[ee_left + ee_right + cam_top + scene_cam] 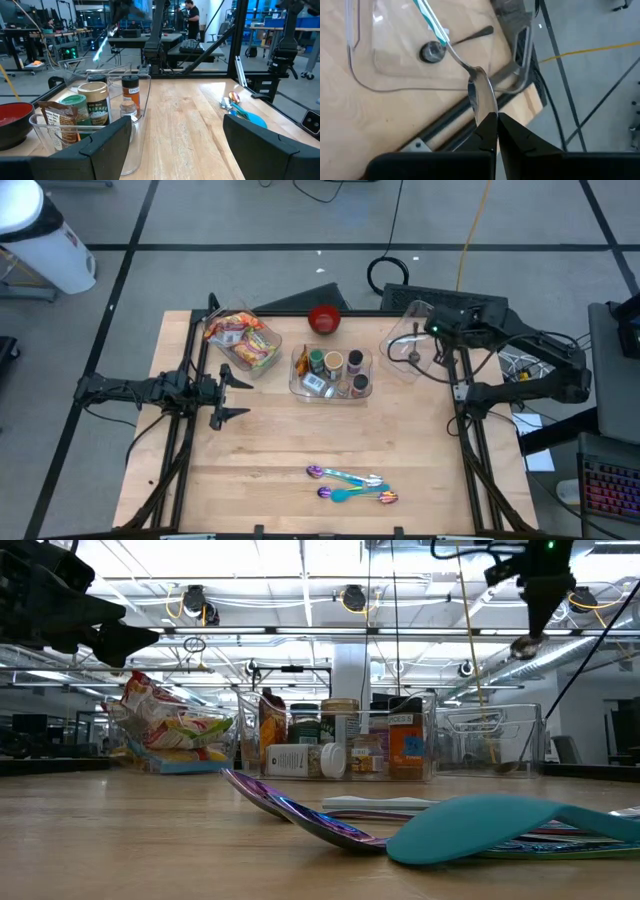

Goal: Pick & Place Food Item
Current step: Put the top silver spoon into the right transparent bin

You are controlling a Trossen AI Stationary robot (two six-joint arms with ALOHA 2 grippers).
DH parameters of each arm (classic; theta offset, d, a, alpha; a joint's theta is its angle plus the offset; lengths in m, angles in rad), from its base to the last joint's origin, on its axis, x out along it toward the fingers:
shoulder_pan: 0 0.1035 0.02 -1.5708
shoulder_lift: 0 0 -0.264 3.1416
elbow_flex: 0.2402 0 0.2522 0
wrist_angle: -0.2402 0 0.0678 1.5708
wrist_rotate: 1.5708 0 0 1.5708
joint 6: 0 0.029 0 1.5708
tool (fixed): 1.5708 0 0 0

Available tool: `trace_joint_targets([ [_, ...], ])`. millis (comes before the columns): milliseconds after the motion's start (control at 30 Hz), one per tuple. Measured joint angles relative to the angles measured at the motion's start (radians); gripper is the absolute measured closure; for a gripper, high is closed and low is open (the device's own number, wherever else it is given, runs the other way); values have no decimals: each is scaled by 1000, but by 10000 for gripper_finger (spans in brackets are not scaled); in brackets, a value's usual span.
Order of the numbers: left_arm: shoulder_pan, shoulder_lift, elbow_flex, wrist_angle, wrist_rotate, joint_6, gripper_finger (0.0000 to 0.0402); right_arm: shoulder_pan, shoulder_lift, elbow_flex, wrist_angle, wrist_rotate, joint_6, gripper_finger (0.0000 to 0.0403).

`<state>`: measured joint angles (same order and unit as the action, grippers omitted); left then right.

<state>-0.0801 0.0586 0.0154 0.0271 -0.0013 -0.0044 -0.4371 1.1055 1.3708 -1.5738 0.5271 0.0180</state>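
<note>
My right gripper [496,120] hangs high over the clear bin [415,345] at the table's far right, shut on a metal spoon with a teal handle [451,47]. My left gripper [243,395] stays open and level at the table's left side, with nothing between its fingers [100,145]. Food sits at the far side: snack bags [240,335] in one clear bin and jars [330,365] in another clear bin [330,390]. A red bowl [323,318] stands behind them. My right gripper pinches the tip of the spoon's metal bowl [482,102] between its two shut fingers, only at their free ends. The fingers slant down from above. The spoon hangs below them, clear of the bin, its teal handle end [427,15] pointing away from the gripper.
Several colourful spoons [350,485] lie near the table's front edge. Bare wood lies between them and the bins. Cables and a dark box [455,305] sit behind the far right corner.
</note>
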Motion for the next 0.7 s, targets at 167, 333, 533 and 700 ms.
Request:
trace_joint_targets([
  [167, 0, 0, 0, 0, 0, 0, 78, 0, 5, -117, 18, 0, -73, 403],
  [333, 0, 0, 0, 0, 0, 0, 78, 0, 6, -262, 116, 2, -151, 403],
  [533, 0, 0, 0, 0, 0, 0, 78, 0, 5, -416, 305, 104, -242, 403],
  [700, 0, 0, 0, 0, 0, 0, 78, 0, 5, -505, 434, 214, -326, 401],
])
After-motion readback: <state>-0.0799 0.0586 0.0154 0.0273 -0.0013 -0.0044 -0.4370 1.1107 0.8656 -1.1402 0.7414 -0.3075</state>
